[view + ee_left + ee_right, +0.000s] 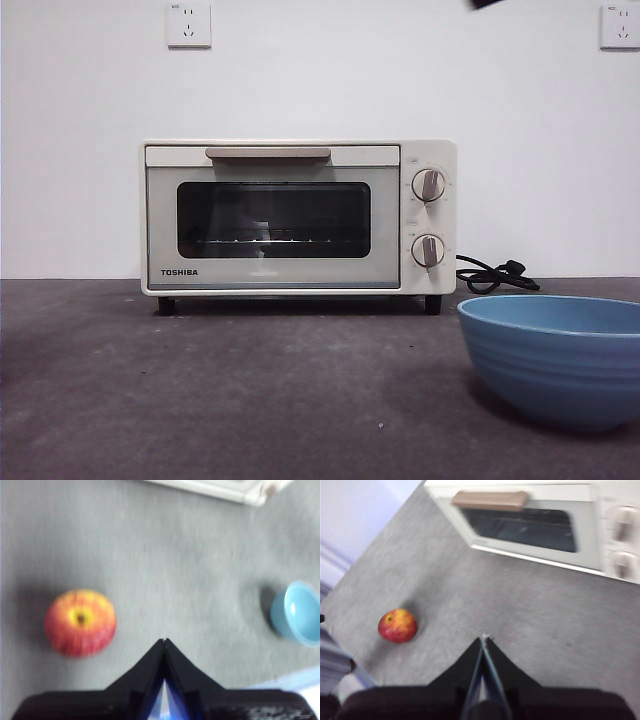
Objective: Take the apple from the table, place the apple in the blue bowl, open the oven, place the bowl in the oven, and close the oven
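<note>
A red apple (80, 622) with yellow patches lies on the grey table (175, 555), below and to one side of my left gripper (164, 642), which is shut and empty. The right wrist view also catches the apple (397, 625), far from my right gripper (484, 639), shut as well with nothing in it. The blue bowl (557, 355) stands at the front right of the table (250, 390); the left wrist view shows the bowl (298, 613) empty. The cream Toshiba oven (298, 217) stands at the back, door closed, beige handle (268, 153) on top. The front view does not show the apple.
The oven's black cord (492, 274) lies coiled to the right of it on the table. Two wall sockets (188, 24) sit high on the white wall. A black arm tip (485, 4) shows at the top edge.
</note>
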Robot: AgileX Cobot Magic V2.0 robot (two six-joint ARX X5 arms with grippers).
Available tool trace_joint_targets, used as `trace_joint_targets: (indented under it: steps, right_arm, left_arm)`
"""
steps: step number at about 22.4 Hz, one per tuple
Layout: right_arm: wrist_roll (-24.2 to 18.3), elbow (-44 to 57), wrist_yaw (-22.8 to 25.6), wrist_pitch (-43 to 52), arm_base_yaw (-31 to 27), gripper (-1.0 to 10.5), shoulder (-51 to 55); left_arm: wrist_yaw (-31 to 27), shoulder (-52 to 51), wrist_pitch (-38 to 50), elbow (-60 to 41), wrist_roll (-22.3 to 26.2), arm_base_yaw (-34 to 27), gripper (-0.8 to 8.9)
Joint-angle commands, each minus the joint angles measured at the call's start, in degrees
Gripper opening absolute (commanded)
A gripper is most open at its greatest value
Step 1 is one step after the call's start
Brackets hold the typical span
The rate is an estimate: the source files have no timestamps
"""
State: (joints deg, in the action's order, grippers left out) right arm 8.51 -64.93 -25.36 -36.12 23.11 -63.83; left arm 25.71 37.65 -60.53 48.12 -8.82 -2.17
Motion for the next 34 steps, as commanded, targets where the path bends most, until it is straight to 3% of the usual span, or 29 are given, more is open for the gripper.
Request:
trace_joint_targets:
  steps: [1,12,16,20,21,24,27,28,34]
  right_arm:
    - [-1.27,-3.63,0.26,0.0,4.83,0.0,-5.53]
    - [-3.72,-21.53,0.31,-0.35,22.08,0.3,-29.07]
    - [-3.76,-30.53,0.55,-0.55,27.17,4.1,-38.97]
    - [-4.72,-37.75,8.28,-1.84,31.21,7.1,-46.58]
    - [-5.42,-39.21,9.33,-1.79,32.09,7.3,-48.35]
    - [-5.77,-42.16,9.55,-1.18,33.64,7.3,-52.7]
    - [-5.73,-43.74,9.57,0.35,34.73,7.3,-56.78]
    - [-5.7,-43.89,9.84,0.7,35.01,7.3,-57.7]
    - [-3.5,-44.09,13.51,6.49,38.16,7.3,-64.06]
  left_arm:
    - [0.26,-0.26,-2.99,0.2,3.45,0.13,-0.05]
    - [0.2,-3.85,-12.31,0.2,4.48,0.13,-0.06]
    - [0.26,-6.12,-14.99,0.2,2.99,0.13,-0.05]
    - [0.74,-8.35,-15.1,0.2,1.01,0.13,-0.05]
    - [1.84,-9.01,-15.1,0.2,0.83,0.13,-0.05]
    - [-1.05,-11.08,-15.12,0.2,0.92,0.39,-0.06]
    - [-14.05,-11.47,-15.12,0.2,3.48,0.39,-0.05]
    - [-16.0,-11.45,-15.12,0.2,3.45,0.39,-0.06]
    - [-16.57,-11.45,-15.12,0.2,3.45,0.39,-0.05]
